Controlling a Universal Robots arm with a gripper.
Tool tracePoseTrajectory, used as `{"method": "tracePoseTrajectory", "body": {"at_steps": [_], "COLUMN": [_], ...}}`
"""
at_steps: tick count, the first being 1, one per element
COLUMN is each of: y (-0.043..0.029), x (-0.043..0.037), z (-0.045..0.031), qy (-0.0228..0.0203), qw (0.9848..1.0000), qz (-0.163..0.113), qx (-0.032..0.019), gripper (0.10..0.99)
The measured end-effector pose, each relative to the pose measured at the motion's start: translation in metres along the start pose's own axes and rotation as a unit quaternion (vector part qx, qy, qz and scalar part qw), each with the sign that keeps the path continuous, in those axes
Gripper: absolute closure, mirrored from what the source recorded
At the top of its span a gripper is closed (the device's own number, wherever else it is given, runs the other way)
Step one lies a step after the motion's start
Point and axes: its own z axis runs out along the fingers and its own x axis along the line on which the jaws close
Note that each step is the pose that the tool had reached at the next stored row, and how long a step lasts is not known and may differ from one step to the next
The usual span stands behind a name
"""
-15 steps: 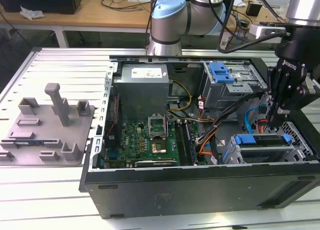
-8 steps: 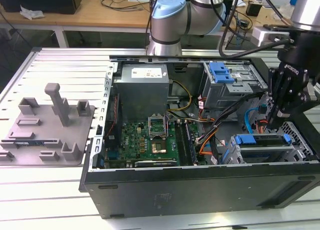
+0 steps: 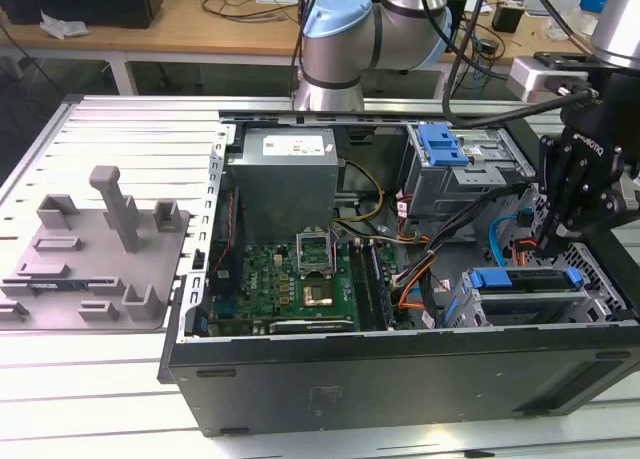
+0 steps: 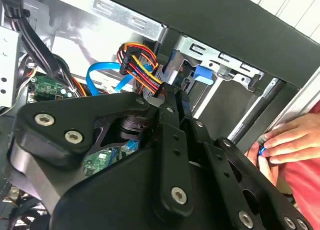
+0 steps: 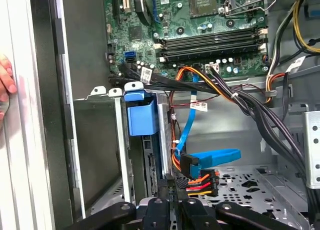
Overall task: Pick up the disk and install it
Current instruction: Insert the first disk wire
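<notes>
The disk (image 5: 142, 121) sits edge-on in the metal bay (image 5: 106, 93), the tool (image 5: 170, 197) close beside it.

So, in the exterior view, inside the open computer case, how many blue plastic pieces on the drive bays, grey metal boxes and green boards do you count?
Blue plastic pieces: 2, a latch and the frame of the disk
Grey metal box: 1
Green board: 1
Total: 4

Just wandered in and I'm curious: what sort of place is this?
Probably a robotics lab or test bench for computer assembly: a robot arm reaches over an opened desktop computer on a slotted metal table, with cluttered wooden desks behind.
</notes>
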Motion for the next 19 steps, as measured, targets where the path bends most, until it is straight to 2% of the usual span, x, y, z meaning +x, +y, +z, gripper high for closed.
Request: {"method": "tracePoseTrajectory", "body": {"at_steps": [2,7,10,15,17,18,19], "y": [-0.0001,0.0004,0.0026,0.0025,0.0022,0.0020,0.0016], "x": [0.0021,0.0044,0.0106,0.0160,0.0183,0.0214,0.0256], "z": [0.0001,0.0005,0.0016,0.0015,0.0013,0.0016,0.0012], "qy": [-0.0020,-0.0028,-0.0102,-0.0274,-0.0312,-0.0330,-0.0374], "qw": [1.0000,1.0000,0.9999,0.9996,0.9995,0.9994,0.9993], "qz": [-0.006,-0.006,-0.005,-0.005,-0.005,-0.005,-0.005], "qx": [0.0025,0.0026,0.0038,0.0042,0.0039,0.0037,0.0034], "gripper": [0.922,0.922,0.922,0.922,0.922,0.922,0.922]}}
